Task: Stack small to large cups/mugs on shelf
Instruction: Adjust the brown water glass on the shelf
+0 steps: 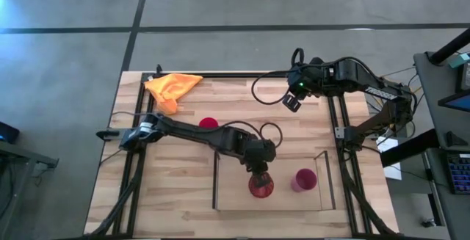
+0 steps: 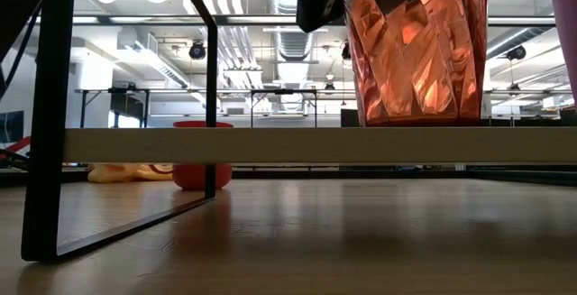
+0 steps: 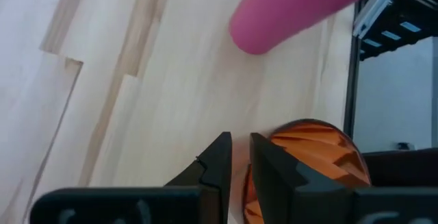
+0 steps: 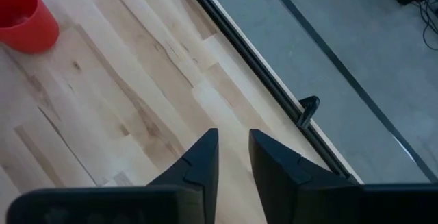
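Left gripper [image 1: 258, 172] over orange cup [image 1: 261, 187] | right arm raised, idle

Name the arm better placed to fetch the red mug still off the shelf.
Left, probably. Its tool works at the orange cup on the shelf, and that arm stretches right past the red mug. The right tool hangs farther off, near the table's far edge.

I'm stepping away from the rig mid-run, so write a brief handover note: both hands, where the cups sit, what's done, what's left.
Left hand: over the light-wood shelf, fingers slightly apart at the faceted orange cup's rim.
Right hand: idle near the table's far edge, holding nothing, fingers a little apart.
The magenta-pink tumbler stands on the shelf beside the orange cup. The red mug is still on the table.
Nothing is stacked yet. Left: close on the rim, then nest the cups, red mug included.
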`<state>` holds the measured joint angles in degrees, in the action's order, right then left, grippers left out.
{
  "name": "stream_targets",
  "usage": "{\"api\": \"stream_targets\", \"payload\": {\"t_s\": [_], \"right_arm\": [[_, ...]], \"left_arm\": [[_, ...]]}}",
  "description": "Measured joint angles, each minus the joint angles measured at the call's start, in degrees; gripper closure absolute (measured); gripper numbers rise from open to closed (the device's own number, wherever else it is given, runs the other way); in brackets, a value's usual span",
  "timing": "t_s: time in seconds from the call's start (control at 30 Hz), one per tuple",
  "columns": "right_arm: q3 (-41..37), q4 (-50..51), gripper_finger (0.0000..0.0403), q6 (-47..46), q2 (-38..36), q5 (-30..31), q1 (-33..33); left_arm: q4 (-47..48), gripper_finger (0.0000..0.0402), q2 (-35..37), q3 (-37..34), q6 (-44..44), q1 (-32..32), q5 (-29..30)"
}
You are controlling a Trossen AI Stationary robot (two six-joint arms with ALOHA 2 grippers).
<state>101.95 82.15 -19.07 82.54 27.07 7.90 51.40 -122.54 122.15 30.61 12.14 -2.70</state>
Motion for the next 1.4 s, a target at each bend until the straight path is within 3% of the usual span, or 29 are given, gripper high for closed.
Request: {"api": "stream_targets", "payload": {"t_s": [0.2,0.37,0.7,0.97,1.4], "right_arm": [[0.0,0.0,0.0329,0.0,0.0,0.0,0.0],[0.0,0.0,0.0325,0.1,0.0,0.0,0.0],[0.0,-0.2,0.0335,1.2,0.0,0.0,0.0],[0.0,-0.2,0.0328,1.1,0.0,0.0,0.0],[0.0,-0.2,0.0333,1.1,0.0,0.0,0.0]], "left_arm": [[0.3,0.0367,0.5,0.7,-2.6,0.7,0.0],[0.3,0.0398,1.6,1.5,-2.9,3.2,-0.4],[-1.2,0.0401,-0.1,0.1,-1.0,5.6,-0.4],[-10.8,0.0401,-1.2,-1.9,-1.0,5.0,0.2],[-8.8,0.0401,-1.1,-3.5,-1.0,5.0,1.5]]}}
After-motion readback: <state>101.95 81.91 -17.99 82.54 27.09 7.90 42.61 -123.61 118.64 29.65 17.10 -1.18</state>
